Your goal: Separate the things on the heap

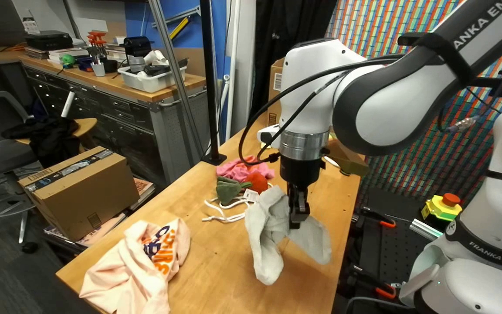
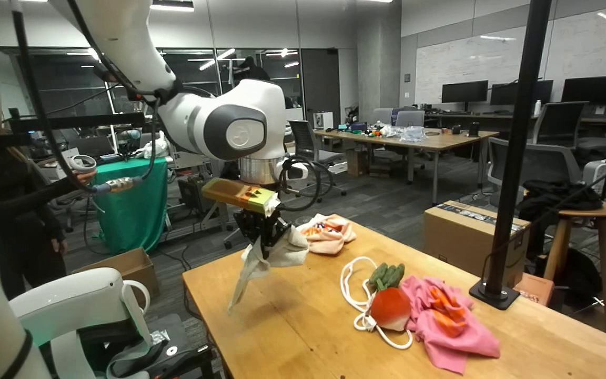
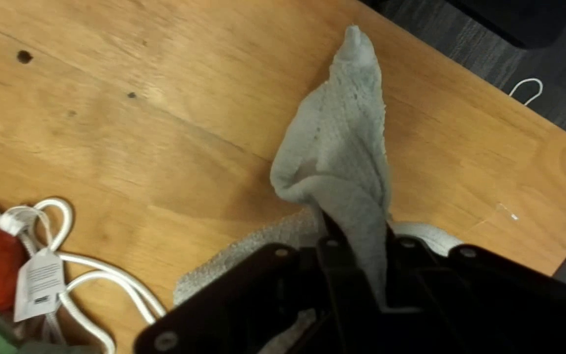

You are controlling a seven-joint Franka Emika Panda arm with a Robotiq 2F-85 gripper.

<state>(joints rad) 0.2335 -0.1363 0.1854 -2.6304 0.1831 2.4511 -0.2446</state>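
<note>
My gripper (image 1: 299, 216) is shut on the white cloth (image 1: 265, 226), which hangs in folds on both sides of the fingers above the wooden table. In the wrist view this cloth (image 3: 347, 132) runs up between the fingers. The heap's pink cloth (image 2: 453, 326), a red rounded piece (image 2: 390, 309), the olive-green piece (image 2: 387, 275) and the white looped cord (image 2: 343, 284) lie bunched together on the table, apart from the gripper. Alone near the table end sits the peach cloth (image 1: 133, 266) with orange and dark lettering, seen in both exterior views.
A black post (image 2: 495, 284) is fixed at the table's edge beside the pink cloth. Off the table stands a cardboard box (image 1: 81, 192). Another box (image 1: 275, 87) is at the far end, partly behind the arm. A person (image 2: 3, 221) stands nearby with a controller.
</note>
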